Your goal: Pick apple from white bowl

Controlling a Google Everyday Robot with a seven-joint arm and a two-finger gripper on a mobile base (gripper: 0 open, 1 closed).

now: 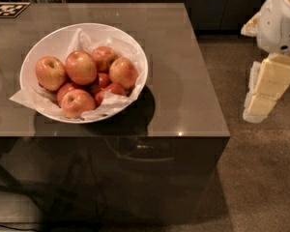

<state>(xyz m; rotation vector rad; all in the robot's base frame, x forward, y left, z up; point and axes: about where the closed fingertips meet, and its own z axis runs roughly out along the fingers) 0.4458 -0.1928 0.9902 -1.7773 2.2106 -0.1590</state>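
The white bowl (46, 45) stands on the left half of a grey-brown table, lined with crumpled white paper and heaped with several apples. The apple (80, 66), the largest and rosy red-orange, lies on top of the heap left of centre. A yellower-orange apple (50, 73) lies to its left, and smaller dark red ones lie lower in the heap. My gripper (255, 111), cream-coloured, hangs off the table's right side, over the floor, pointing down. It is far from the bowl and holds nothing.
The table (183, 81) ends at a right edge close to the gripper and at a front edge below the bowl. A black-and-white marker tag (8, 9) lies at the far left corner. Dark cabinets line the back. Brown floor lies to the right.
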